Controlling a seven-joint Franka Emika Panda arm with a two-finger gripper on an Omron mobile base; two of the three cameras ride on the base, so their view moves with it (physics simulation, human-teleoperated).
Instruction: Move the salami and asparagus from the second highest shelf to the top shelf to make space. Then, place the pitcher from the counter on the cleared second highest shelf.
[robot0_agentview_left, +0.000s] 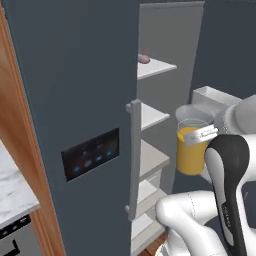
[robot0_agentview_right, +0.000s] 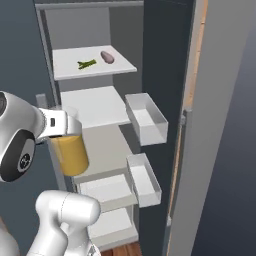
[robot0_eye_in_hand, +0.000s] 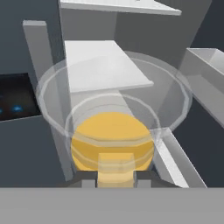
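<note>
Step in hand: I judge the clearing done and the last step under way, carrying the pitcher (robot0_agentview_right: 70, 152) to the fridge.
My gripper (robot0_agentview_left: 200, 136): closed on the pitcher near its rim; in the hand view the yellow body fills the space just past my fingertips, under a clear flared collar.
Pitcher: held in the air in front of the open fridge, upright as far as I can tell, apart from every shelf. In the right base view it hangs just off the left front corner of the second highest shelf (robot0_agentview_right: 95, 107) and a little lower than it.
Salami (robot0_agentview_right: 107, 57): lying on the top shelf (robot0_agentview_right: 70, 67), toward its right side, near the back.
Asparagus (robot0_agentview_right: 86, 64): on the same top shelf, just left of the salami and apart from it.
Second highest shelf: bare white slab, nothing on it that I can see.
Door bins (robot0_agentview_right: 145, 120): two clear trays on the open door to the right of the shelves, near the path in.
Next move, my guess: lift until the base clears the front edge of the second highest shelf, then push in over the slab, staying under the top shelf.
Risk: the wide collar could catch the front edge of the shelf above; the base could clip the front edge below.
</note>
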